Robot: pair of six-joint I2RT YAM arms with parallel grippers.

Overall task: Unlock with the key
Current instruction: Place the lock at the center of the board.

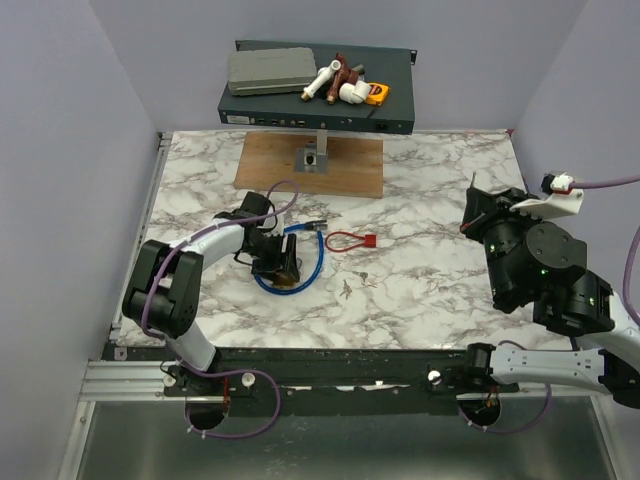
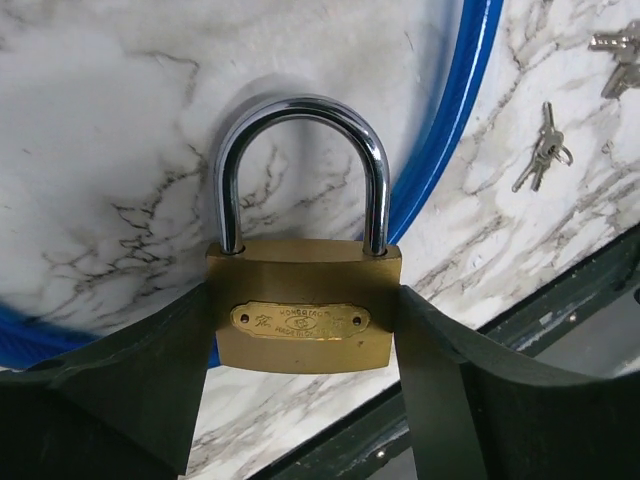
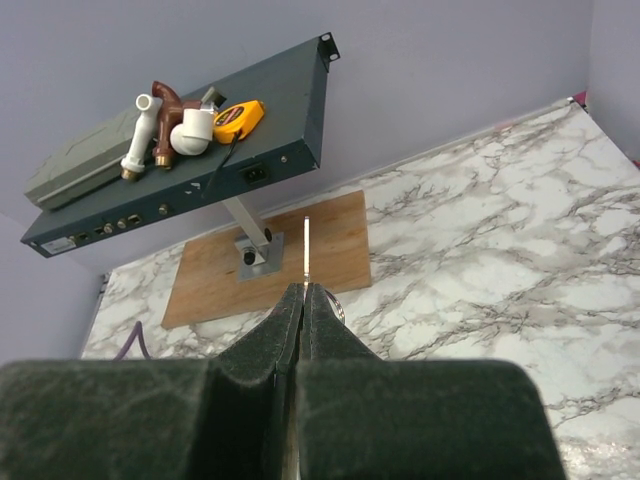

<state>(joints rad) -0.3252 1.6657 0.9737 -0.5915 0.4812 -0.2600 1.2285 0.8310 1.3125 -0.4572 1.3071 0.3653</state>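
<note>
A brass padlock (image 2: 300,310) with a silver shackle (image 2: 300,115) stands upright between the fingers of my left gripper (image 2: 305,300), which is opening at the sides of its body. That gripper (image 1: 278,265) is low over the marble, inside a blue cable loop (image 1: 312,262). My right gripper (image 3: 304,290) is raised at the right (image 1: 472,205) with its jaws pressed together. A thin silver key (image 3: 306,245) sticks out past its tips, seen edge-on, and a small metal ring (image 3: 340,303) shows beside them. The padlock's keyhole is hidden.
A red loop strap (image 1: 352,240) and small loose keys (image 1: 347,290) (image 2: 543,150) lie on the marble right of the cable. At the back, a wooden board (image 1: 310,165) with a post carries a dark shelf (image 1: 315,100) holding pipe fittings, a tape measure and a grey case.
</note>
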